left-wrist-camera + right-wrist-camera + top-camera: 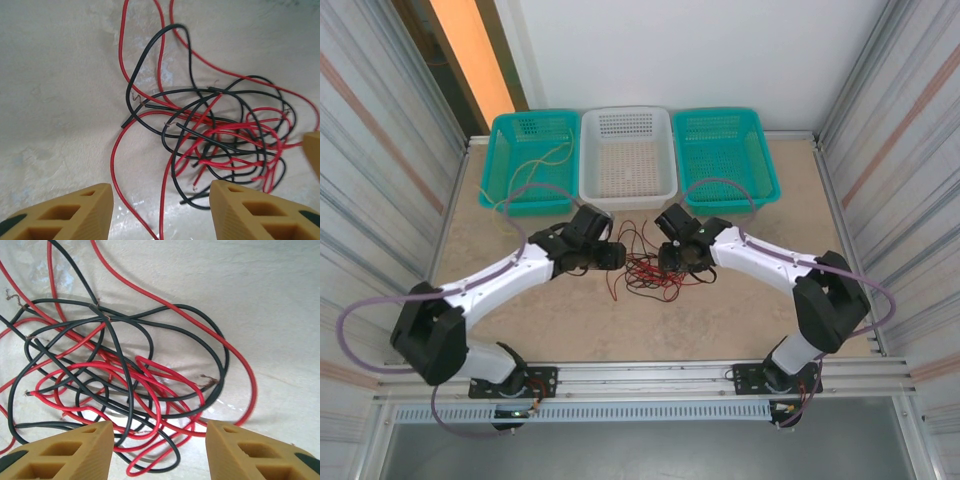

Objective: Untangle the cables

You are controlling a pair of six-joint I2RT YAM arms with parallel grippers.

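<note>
Patience pays here: on the surface (570, 320) the red and black cables (645, 272) lie knotted between our left claw (614, 256) and right claw (668, 256), both parted, gripping nothing. We should pinch one loose outer red strand and draw it out slowly. Farther left, a yellow cable (545, 160) sits in the teal basket (535, 113).

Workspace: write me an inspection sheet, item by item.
Surface: beige marbled table.
Job's things: red and black wires tangled at centre; yellow wire in left teal basket.
Clutter: nothing seen.
End effectors: left end effector and right end effector open, flanking the tangle.
Cables: purple-grey arm cables loop outward from both arms.
Surroundings: white basket and right teal basket at far edge; corrugated walls at the sides.
</note>
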